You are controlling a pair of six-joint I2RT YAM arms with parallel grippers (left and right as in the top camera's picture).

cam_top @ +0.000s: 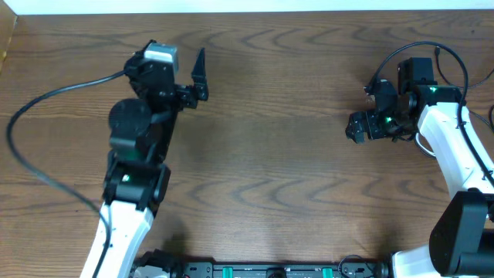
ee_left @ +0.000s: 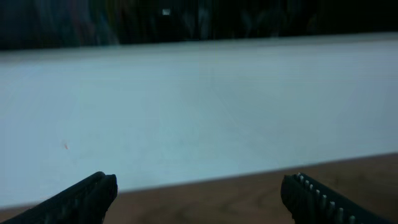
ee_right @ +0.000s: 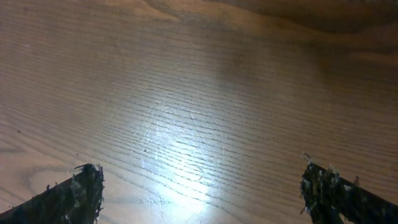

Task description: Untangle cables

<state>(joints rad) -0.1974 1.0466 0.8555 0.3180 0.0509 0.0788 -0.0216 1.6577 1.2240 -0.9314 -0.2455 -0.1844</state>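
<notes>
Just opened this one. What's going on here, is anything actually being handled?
Nothing is being handled. The left gripper is open, pointing at a white surface past the table edge. The right gripper is open over bare wood. No loose cables show in any view, only the arms' own cables.

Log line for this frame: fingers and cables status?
left fingers: open, empty | right fingers: open, empty | cables: only the arms' own | surface: wooden table
</notes>
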